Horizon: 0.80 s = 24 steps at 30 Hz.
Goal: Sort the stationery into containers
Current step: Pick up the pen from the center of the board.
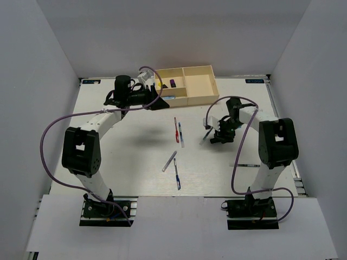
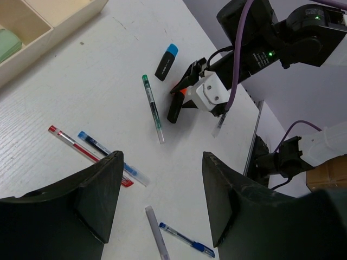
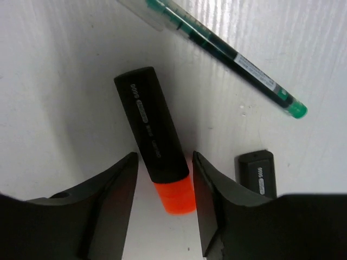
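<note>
Straddling the orange highlighter, the right claw stands with its jaws apart, one on each side of the black barrel just above the orange end. A thin strip of counter shows between each tip and the barrel. The highlighter lies flat on the counter. Just beside it on one side lies a second stubby marker, the blue-ended highlighter, whose black end alone shows in the right wrist view. Beyond the orange highlighter's black end a green pen lies slantwise, near but not touching either marker.

The left claw is spread wide and holds nothing. In the top view it sits at the tray's near left corner. The cream tray stands at the far middle of the counter. Its small left compartments hold a yellow-ended piece and a purple-ended one, and a dark item lies beside them. A pale green piece shows in one tray compartment in the left wrist view.

At mid-counter a red pen and a blue pen lie side by side. Nearer the arms lie a grey pen and another blue pen. A dark pen lies beside the right arm.
</note>
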{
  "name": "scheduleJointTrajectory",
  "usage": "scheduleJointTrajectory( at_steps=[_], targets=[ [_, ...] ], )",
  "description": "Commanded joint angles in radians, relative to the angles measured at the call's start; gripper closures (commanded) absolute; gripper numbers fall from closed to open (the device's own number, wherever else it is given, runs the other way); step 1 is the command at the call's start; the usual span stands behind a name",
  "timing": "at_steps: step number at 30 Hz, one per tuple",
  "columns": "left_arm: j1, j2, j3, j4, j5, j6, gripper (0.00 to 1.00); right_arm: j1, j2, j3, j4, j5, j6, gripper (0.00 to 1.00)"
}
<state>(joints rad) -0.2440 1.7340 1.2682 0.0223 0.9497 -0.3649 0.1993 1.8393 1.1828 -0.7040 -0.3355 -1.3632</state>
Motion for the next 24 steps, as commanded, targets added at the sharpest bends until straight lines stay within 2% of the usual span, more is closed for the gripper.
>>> scheduleJointTrajectory(
  at_steps=[1,3,6,7,13,18,24],
  targets=[
    [-0.005,-0.036,-0.019,0.033,0.018,-0.015,0.3,0.011,0.018,-0.028,-0.009,0.021,-0.039,0.51],
    [-0.005,-0.04,-0.029,0.039,0.017,-0.02,0.31,0.012,0.009,-0.04,-0.008,0.012,-0.039,0.57],
    [-0.005,-0.06,-0.065,0.045,-0.009,-0.023,0.31,0.023,-0.032,-0.064,0.009,-0.007,-0.031,0.72],
    [-0.014,-0.07,-0.082,0.066,-0.014,-0.043,0.31,0.032,-0.047,-0.068,0.017,-0.014,-0.024,0.8],
    [-0.043,-0.116,-0.193,0.171,-0.032,-0.198,0.32,0.081,-0.184,0.02,-0.004,-0.172,0.154,0.98],
    [-0.078,-0.102,-0.26,0.229,-0.04,-0.285,0.35,0.135,-0.248,0.103,-0.049,-0.255,0.272,1.0],
    [-0.126,-0.085,-0.297,0.318,-0.039,-0.374,0.35,0.241,-0.281,0.143,-0.04,-0.255,0.381,1.0]
  ],
)
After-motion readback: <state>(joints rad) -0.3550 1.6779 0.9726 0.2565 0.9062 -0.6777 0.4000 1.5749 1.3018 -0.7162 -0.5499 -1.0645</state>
